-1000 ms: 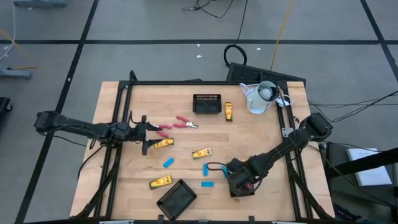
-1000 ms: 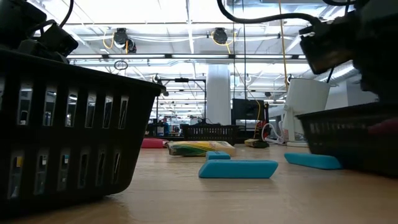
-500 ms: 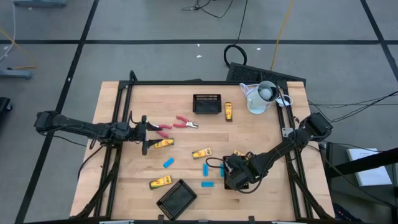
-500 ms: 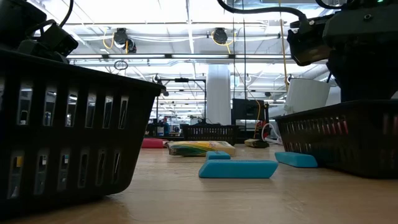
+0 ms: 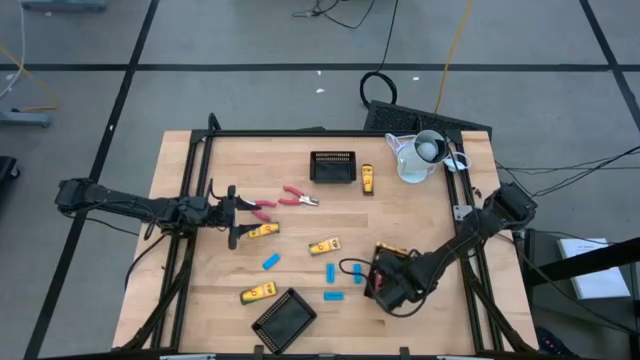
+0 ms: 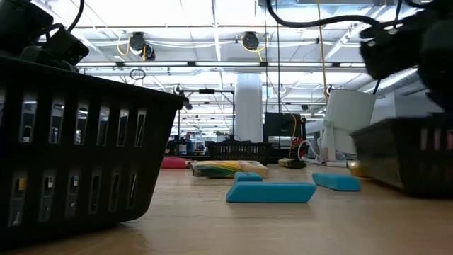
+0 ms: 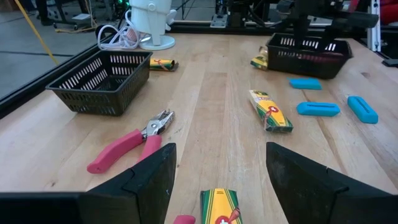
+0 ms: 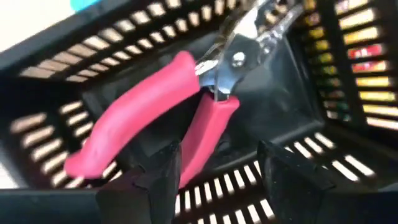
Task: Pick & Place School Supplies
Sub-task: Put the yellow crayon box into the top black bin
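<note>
Filling most of the high view: wooden table (image 5: 300, 150), both dark arms low over it.

Reaching in from the left edge: left gripper (image 5: 233, 214), fingers spread wide, clamped on nothing. Seen between those fingers in the left wrist view: first yellow-and-black block (image 7: 219, 208). Just beyond it, flat on the wood: pink-handled tool (image 7: 130, 143).

Coming in from the right side to the near right part of the table: right gripper (image 8: 217, 171), fingers apart, close up against a black mesh tray (image 8: 298, 93). Cannot tell whether touching its wall.

Lying inside that tray: pink-handled pliers (image 8: 155, 118), metal end toward one corner.

At back centre: second tray (image 5: 333, 166). At the front edge, turned askew: third tray (image 5: 284, 319). Near the back right corner: white jug (image 5: 420, 157).

Just beside the second tray: back block (image 5: 368, 178), yellow and black. Mid-table: middle block (image 5: 324, 246). Next to the third tray: front block (image 5: 258, 293).

Between the blocks and the right gripper, apart from one another: left blue piece (image 5: 270, 261), upright-lying blue piece (image 5: 330, 271), front blue piece (image 5: 333, 296).
</note>
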`<state>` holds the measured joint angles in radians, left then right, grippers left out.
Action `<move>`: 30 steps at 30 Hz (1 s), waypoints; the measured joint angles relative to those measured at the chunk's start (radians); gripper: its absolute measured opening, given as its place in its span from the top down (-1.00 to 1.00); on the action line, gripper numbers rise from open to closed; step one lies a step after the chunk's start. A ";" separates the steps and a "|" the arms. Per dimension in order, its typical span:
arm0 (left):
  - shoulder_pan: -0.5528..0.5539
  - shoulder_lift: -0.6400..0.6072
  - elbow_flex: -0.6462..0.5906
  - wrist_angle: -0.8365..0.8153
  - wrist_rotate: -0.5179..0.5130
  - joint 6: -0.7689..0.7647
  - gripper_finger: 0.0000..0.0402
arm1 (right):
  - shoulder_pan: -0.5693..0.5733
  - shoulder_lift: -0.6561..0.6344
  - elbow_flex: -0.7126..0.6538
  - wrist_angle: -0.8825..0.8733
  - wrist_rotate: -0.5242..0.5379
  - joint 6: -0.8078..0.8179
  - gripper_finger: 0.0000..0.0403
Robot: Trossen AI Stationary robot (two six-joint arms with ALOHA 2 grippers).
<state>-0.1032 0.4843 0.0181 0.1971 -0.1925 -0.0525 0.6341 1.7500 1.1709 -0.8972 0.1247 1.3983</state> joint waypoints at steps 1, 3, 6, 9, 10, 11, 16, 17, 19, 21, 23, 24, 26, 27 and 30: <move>0.000 0.000 0.000 0.000 0.000 0.000 -0.25 | 0.009 0.000 0.000 -0.006 -0.005 0.017 0.03; 0.000 0.000 0.000 0.000 0.000 0.000 -0.25 | 0.026 0.000 0.000 -0.012 -0.025 0.043 0.05; 0.000 0.000 0.000 0.000 0.000 -0.003 -0.25 | 0.057 0.000 0.000 -0.013 -0.052 0.096 0.08; 0.000 0.000 0.000 -0.004 0.000 -0.003 -0.25 | 0.095 0.000 0.000 -0.004 -0.077 0.160 0.09; 0.000 0.000 0.000 -0.008 0.000 -0.003 -0.25 | 0.110 0.000 0.000 0.003 -0.079 0.186 0.09; 0.000 0.000 0.000 -0.012 0.000 -0.004 -0.25 | 0.124 0.000 0.000 0.007 -0.082 0.212 0.09; 0.000 0.000 0.000 -0.015 0.000 -0.005 -0.25 | 0.176 -0.004 -0.001 0.037 -0.029 0.266 0.10; 0.000 0.000 0.000 -0.015 0.000 -0.005 -0.25 | 0.182 -0.009 -0.001 0.052 0.004 0.258 0.10; 0.000 0.000 0.000 -0.011 0.000 -0.005 -0.25 | 0.184 -0.026 -0.001 0.074 0.081 0.219 0.11; 0.000 0.000 0.000 -0.005 0.000 -0.002 -0.25 | 0.176 -0.043 -0.001 0.099 0.140 0.158 0.11; 0.000 0.000 0.000 0.002 0.000 -0.002 -0.25 | 0.163 -0.062 -0.001 0.113 0.180 0.081 0.11; 0.000 0.000 0.000 0.007 0.000 -0.001 -0.25 | 0.154 -0.073 -0.001 0.117 0.192 0.041 0.11; 0.000 0.000 0.000 0.013 0.000 0.002 -0.25 | 0.132 -0.092 -0.001 0.118 0.195 -0.040 0.11; 0.000 0.000 0.000 0.013 0.000 0.002 -0.25 | 0.122 -0.102 -0.001 0.114 0.195 -0.078 0.11; 0.000 0.000 0.000 0.013 0.000 0.001 -0.25 | 0.089 -0.133 -0.001 0.099 0.213 -0.170 0.11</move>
<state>-0.1035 0.4843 0.0177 0.2104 -0.1930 -0.0510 0.7229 1.6168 1.1702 -0.7985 0.3373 1.2279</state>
